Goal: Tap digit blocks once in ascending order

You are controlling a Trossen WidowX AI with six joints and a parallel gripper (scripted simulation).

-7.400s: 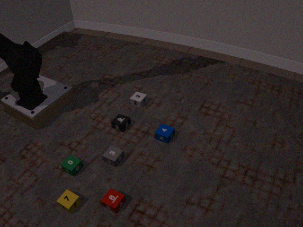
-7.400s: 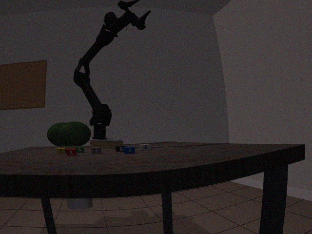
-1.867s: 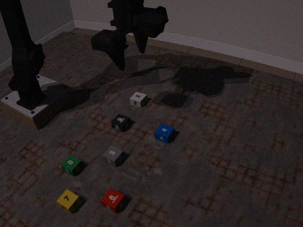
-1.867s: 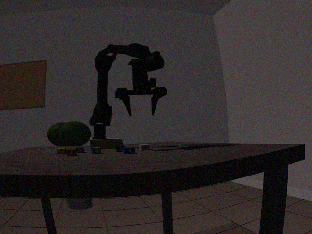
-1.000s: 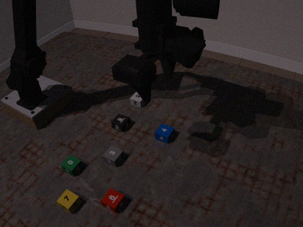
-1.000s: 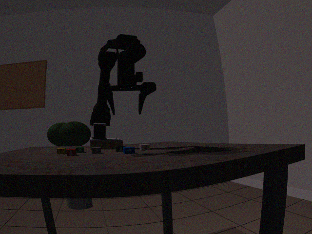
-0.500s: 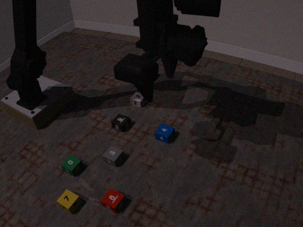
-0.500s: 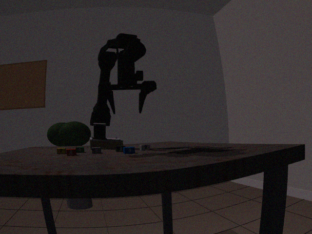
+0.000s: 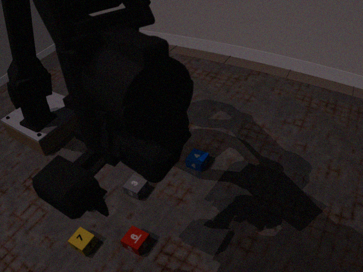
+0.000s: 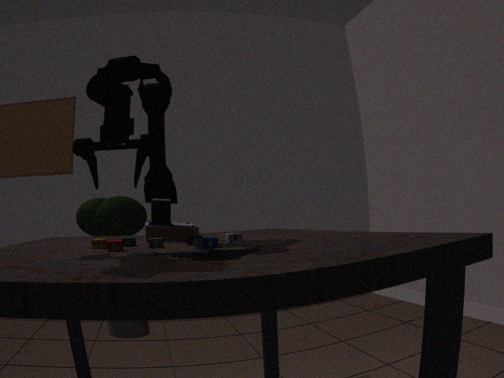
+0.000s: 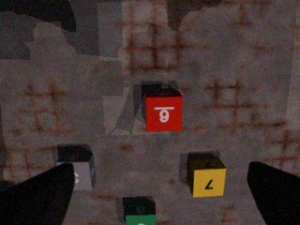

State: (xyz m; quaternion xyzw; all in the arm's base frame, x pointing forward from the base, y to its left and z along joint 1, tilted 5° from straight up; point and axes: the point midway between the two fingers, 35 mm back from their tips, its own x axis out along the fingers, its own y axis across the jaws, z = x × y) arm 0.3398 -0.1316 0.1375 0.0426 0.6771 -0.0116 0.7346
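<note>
My gripper is open and empty, high above the blocks. The red block, underlined 6, is ahead of the fingertips in the wrist view. The yellow 7 block lies right of centre there. The grey 3 block is partly behind the left finger. The green block is cut by the bottom edge. The blue 4 block, black block and white block stand elsewhere; the last two's digits are unreadable.
The arm hides the green, black and white blocks in the top view. The arm's base stands at the back of the table. A green rounded object shows behind the table, and dark arm shadows cross the top.
</note>
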